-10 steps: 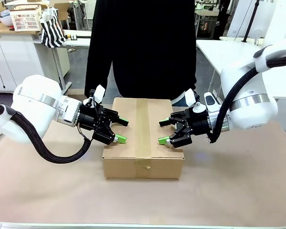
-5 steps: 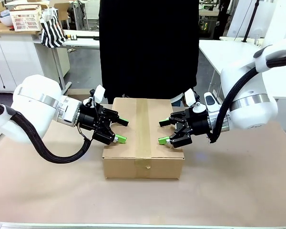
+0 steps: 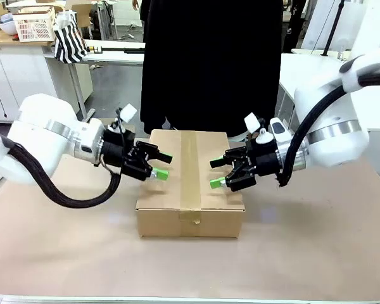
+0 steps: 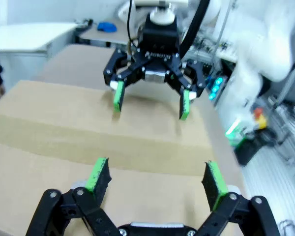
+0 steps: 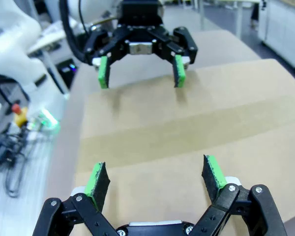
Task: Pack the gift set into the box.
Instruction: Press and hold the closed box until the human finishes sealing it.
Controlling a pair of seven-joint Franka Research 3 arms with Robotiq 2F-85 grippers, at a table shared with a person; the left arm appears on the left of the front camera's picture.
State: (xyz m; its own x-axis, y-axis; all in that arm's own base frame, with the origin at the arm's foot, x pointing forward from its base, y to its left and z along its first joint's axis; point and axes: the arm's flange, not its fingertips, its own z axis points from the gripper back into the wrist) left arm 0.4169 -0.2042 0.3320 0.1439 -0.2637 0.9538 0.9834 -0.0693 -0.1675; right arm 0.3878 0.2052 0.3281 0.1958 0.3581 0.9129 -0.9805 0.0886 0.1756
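The box stands closed in the middle of the table, flaps down, with a strip of brown tape along its seam. The gift set is hidden. My left gripper hovers open just above the left part of the lid, with nothing between its fingers. Facing it over the right part, my right gripper is also open and empty. The left wrist view shows its own gripper above the lid and the right gripper opposite. In the right wrist view its own gripper hangs over the lid, with the left gripper beyond.
A person in black stands right behind the box at the far edge. The table is covered in brown and bare around the box. A white table stands at the back right, a bench with a basket at the back left.
Both grippers have lifted slightly off the lid, the left one more, and stay open. The person has shifted to the right behind the box.
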